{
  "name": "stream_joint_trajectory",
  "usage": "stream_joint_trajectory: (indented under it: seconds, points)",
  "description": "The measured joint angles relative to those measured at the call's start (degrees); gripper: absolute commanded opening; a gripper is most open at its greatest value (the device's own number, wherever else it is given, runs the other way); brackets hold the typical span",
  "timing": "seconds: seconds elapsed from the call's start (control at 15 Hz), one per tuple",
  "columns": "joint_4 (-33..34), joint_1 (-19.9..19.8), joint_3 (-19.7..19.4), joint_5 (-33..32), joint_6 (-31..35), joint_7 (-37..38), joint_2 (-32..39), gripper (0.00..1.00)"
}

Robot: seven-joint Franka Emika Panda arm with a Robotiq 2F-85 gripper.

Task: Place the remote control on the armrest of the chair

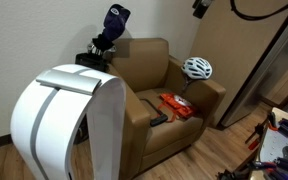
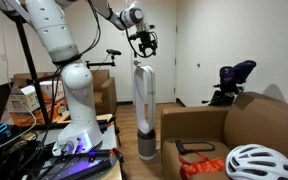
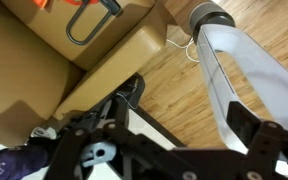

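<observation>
The tan-brown leather chair (image 1: 149, 70) shows in both exterior views (image 2: 199, 122) and in the wrist view (image 3: 24, 70). The black U-shaped bike lock (image 1: 158, 119) lies flat on its seat cushion, next to an orange-red packet (image 1: 179, 105). It shows as a dark slab in an exterior view (image 2: 191, 147) and as a dark-rimmed shape in the wrist view (image 3: 90, 22). My gripper (image 2: 144, 44) is open and empty. It hangs high above the floor beside the chair, far from the bike lock. Only its lower end shows in an exterior view (image 1: 199, 6). In the wrist view the gripper (image 3: 179, 125) spans wood floor.
A tall white arch-shaped fan (image 1: 69, 115) stands on the floor beside one armrest (image 2: 144, 105) (image 3: 234, 60). A white bicycle helmet (image 1: 197, 68) sits on the other armrest (image 2: 252, 162). A dark blue and black object (image 1: 111, 35) stands behind the chair.
</observation>
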Motion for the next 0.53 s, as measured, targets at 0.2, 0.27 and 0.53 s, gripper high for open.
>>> stream_joint_trajectory:
  seconds: [0.2, 0.27, 0.53]
  points:
    - [2.8, 1.3, 0.2, 0.1, -1.0, -1.7, 3.0, 1.00]
    - [2.8, 1.3, 0.1, 0.1, -1.0, -1.7, 2.9, 1.00]
    - [2.8, 1.3, 0.1, 0.0, -0.9, -0.5, 3.0, 1.00]
